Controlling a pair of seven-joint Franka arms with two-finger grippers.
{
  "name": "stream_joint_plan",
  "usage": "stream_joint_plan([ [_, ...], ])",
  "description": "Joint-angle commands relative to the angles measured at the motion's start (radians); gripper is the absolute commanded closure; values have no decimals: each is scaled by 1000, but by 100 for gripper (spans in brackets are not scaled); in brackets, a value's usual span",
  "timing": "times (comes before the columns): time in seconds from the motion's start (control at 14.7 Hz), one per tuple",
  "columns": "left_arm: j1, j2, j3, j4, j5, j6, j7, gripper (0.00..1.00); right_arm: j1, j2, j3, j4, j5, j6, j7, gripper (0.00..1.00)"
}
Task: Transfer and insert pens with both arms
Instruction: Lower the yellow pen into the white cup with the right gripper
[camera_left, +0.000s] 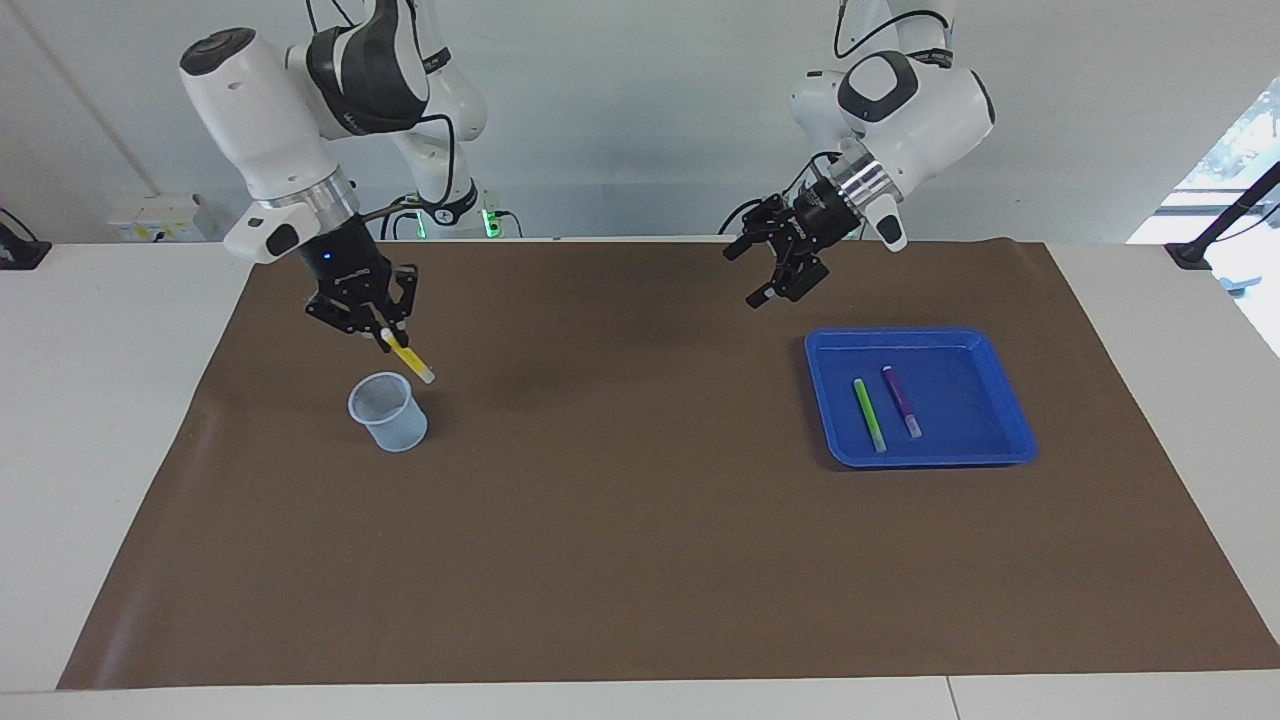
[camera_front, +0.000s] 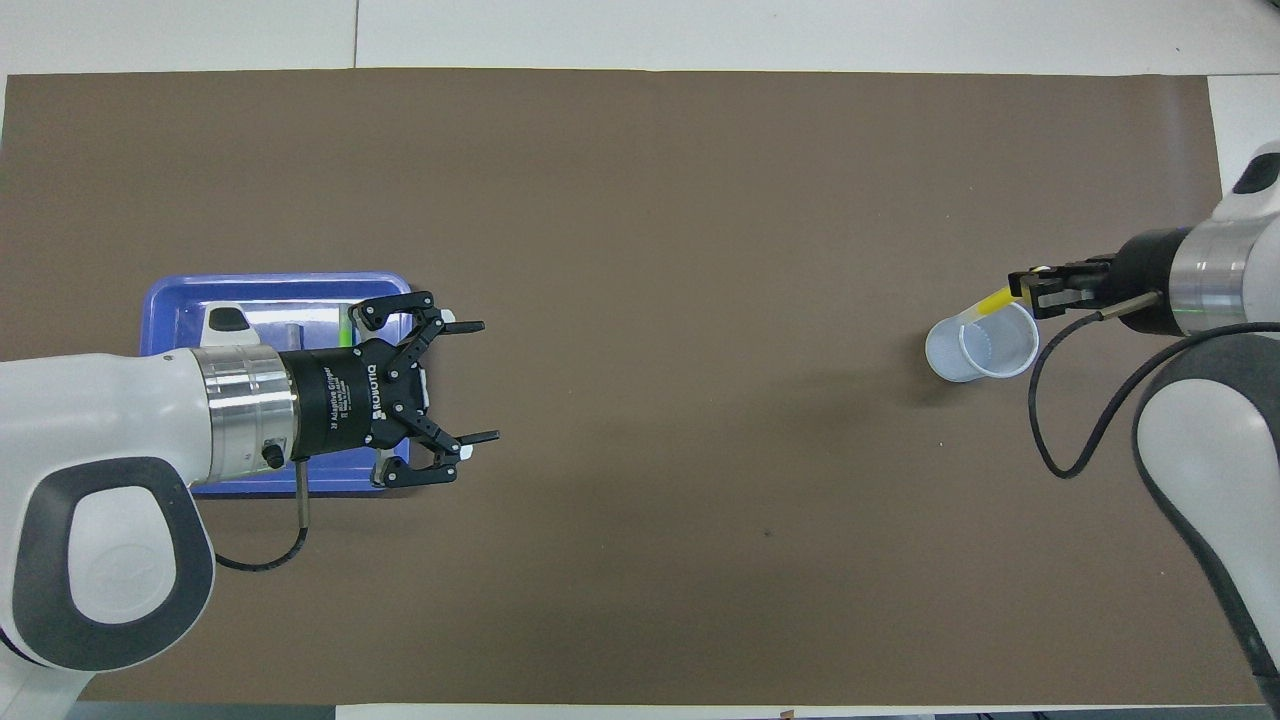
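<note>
R gripper (camera_left: 385, 335) clamps yellow pen (camera_left: 409, 358), tilted, tip over cup (camera_left: 388, 411) at R-arm end. L gripper (camera_left: 783, 272) fingers apart, up near tray (camera_left: 1000, 445)'s robot-side edge. You've green pen (camera_left: 869, 414) + purple pen (camera_left: 901, 400) in tray, L-arm end.

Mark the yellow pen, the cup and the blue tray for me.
yellow pen (camera_left: 408, 356), facing view, mid-barrel below the right gripper (camera_left: 383, 336).
cup (camera_left: 389, 421), facing view, outer wall.
blue tray (camera_left: 958, 385), facing view, bare floor beside the purple pen (camera_left: 901, 399).
</note>
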Motion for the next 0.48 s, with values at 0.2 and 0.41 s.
stream_joint_plan([
  [0.2,184,-17,-4,-14,244,-186,385,0,-87,-22,14,-177,-14,182,-178,100],
  [0.41,244,14,-2,-9,325,-243,551,0,-84,-4,17,-230,-14,275,-183,100],
])
